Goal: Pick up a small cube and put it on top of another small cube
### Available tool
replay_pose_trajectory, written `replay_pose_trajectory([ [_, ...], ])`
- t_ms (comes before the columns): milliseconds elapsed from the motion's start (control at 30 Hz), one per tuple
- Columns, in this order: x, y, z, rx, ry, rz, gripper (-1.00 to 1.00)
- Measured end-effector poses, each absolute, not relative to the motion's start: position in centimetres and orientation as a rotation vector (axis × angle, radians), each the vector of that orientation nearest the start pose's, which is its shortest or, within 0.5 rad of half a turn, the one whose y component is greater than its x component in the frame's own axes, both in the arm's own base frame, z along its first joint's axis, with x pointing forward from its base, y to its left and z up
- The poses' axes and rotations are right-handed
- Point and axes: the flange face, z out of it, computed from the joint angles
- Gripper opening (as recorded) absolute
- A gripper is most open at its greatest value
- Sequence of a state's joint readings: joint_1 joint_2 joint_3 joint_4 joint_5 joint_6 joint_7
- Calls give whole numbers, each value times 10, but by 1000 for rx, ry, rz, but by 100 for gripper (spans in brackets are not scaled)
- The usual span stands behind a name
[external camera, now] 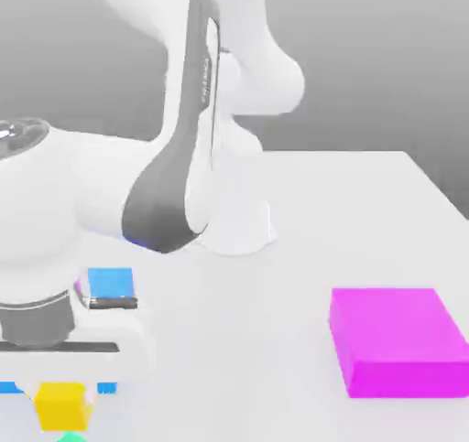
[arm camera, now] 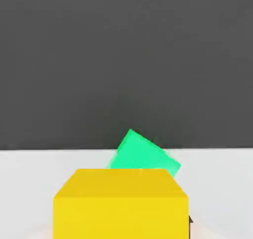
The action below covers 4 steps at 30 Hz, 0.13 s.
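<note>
- Gripper clenched on yellow cube, at 7 o'clock in the exterior view, carried above the table.
- Green cube lies just beyond the yellow one in the hand view, turned askew to it.
- Step: placing. Judgement: centre yellow over green, match the twist, lower gently, release only once seated.
- Magenta block at 4 o'clock, well apart.

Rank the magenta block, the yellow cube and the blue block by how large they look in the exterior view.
1. Magenta block, clearly largest.
2. Yellow cube and blue block: unsure. The arm hides much of the blue block, and the cube sits nearer the camera.
</note>
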<state>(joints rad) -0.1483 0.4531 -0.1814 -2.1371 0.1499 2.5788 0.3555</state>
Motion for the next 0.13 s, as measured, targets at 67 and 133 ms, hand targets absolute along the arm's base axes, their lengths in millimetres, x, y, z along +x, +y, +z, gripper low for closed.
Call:
replay_pose_trajectory([
  [67,539,-189,181,-2896,1216,1,100],
  [133,539,-189,181,-2896,1216,1,100],
])
